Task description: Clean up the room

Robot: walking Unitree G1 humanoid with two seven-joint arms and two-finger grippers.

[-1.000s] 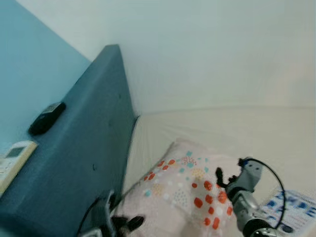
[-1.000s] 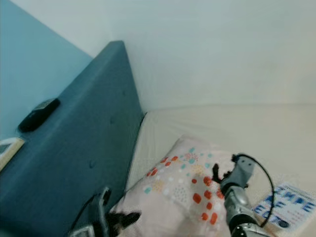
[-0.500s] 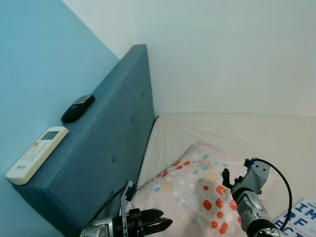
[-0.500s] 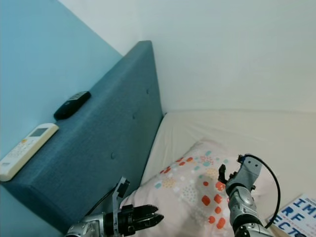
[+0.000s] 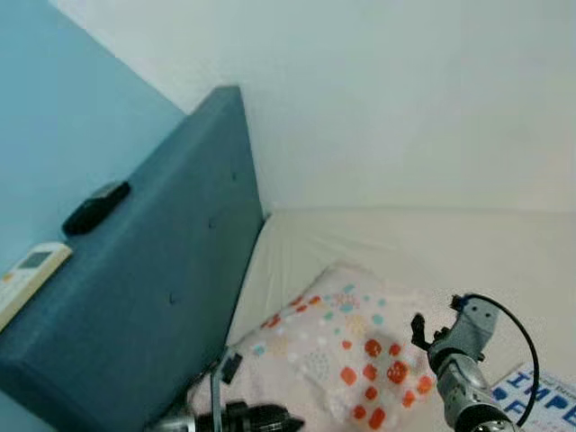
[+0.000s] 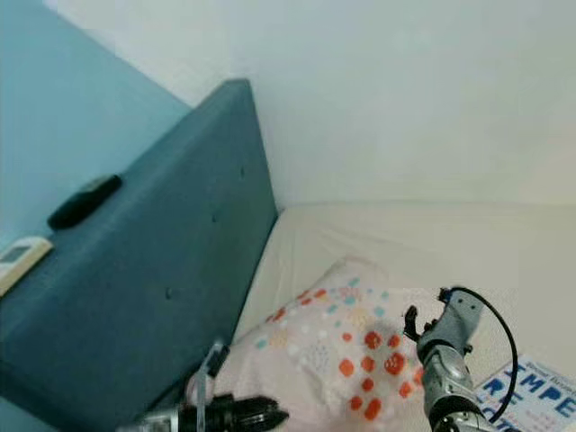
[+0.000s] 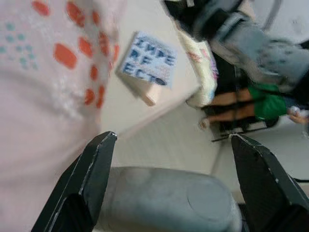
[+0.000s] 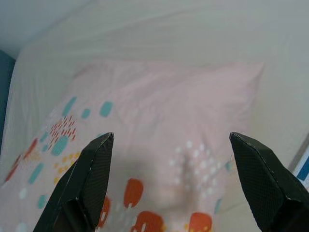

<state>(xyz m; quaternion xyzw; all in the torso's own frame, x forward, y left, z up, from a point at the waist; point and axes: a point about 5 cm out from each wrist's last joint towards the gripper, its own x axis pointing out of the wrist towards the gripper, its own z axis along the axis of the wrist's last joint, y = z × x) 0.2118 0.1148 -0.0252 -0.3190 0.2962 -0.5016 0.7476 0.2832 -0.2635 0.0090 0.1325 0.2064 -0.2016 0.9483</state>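
A pink pillow (image 5: 342,346) with red, orange and teal spots lies on the cream bed sheet (image 5: 423,243), beside the blue headboard (image 5: 153,297). My left gripper (image 5: 270,418) is low at the pillow's near corner and is open, with the pillow (image 7: 38,96) beside its fingers (image 7: 96,164). Over the pillow's right side, my right gripper (image 5: 418,331) is also open, its fingers (image 8: 91,164) spread wide above the pillow (image 8: 159,121) and holding nothing. A book (image 5: 540,396) with blue letters lies on the sheet to the right of the pillow.
A black remote (image 5: 95,207) and a white remote (image 5: 27,270) rest on top of the headboard, against the blue wall. A white wall closes the far side of the bed. The left wrist view shows the book (image 7: 147,63) near the bed's edge.
The head camera has swung, so the whole scene has shifted. Both grippers remain open by the pillow, and the left one now sits lower in the picture.
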